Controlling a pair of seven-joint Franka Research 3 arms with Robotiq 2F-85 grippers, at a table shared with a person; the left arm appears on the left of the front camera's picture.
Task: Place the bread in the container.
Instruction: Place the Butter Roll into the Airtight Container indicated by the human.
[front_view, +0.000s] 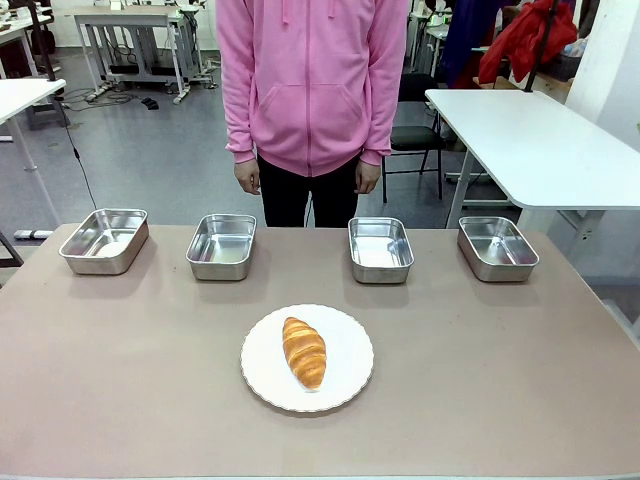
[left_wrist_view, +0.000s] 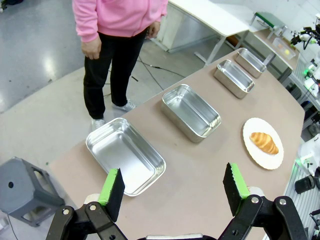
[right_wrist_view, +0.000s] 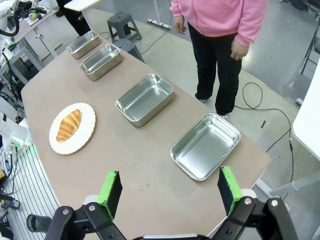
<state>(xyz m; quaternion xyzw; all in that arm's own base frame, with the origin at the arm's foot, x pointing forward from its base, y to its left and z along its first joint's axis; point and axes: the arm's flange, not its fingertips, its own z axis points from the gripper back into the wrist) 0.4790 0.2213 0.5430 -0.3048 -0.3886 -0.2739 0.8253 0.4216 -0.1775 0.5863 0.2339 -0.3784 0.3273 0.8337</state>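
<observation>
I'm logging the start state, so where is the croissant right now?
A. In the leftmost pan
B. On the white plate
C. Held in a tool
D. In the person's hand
B: the croissant lies on the round white plate on the near side of the table.

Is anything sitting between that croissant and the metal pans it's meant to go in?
Nothing visible. The croissant lies on a white plate, and just bare table separates it from the row of four empty steel pans beyond.
</observation>
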